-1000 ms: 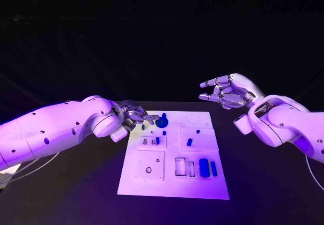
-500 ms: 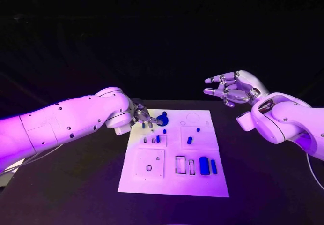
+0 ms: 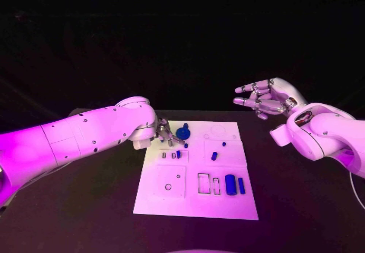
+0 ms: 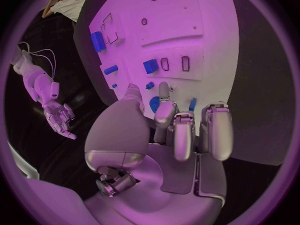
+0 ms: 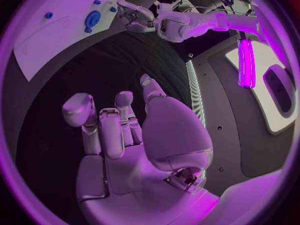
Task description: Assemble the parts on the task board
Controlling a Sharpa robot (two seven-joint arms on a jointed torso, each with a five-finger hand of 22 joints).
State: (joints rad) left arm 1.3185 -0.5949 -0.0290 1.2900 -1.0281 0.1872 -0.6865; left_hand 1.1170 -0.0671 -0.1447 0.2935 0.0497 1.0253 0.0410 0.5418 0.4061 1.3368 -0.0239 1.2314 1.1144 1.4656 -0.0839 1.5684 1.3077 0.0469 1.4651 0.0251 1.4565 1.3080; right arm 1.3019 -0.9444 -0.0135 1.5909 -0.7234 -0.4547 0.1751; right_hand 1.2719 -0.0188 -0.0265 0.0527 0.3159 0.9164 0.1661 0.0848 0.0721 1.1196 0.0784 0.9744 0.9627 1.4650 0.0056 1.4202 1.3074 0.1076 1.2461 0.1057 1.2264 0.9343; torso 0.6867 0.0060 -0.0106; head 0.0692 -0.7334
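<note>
Task board (image 3: 171,203): white plate, centre of the black bench (image 3: 91,211). Blue parts stand beside its recesses, the round blue part (image 3: 182,133) at its upper left. Left robot hand (image 3: 163,133): at that corner, fingers curled just beside the round part; whether it pinches anything is unclear. Right robot hand (image 3: 266,100): upper right, raised off the board, fingers apart, holding nothing.
</note>
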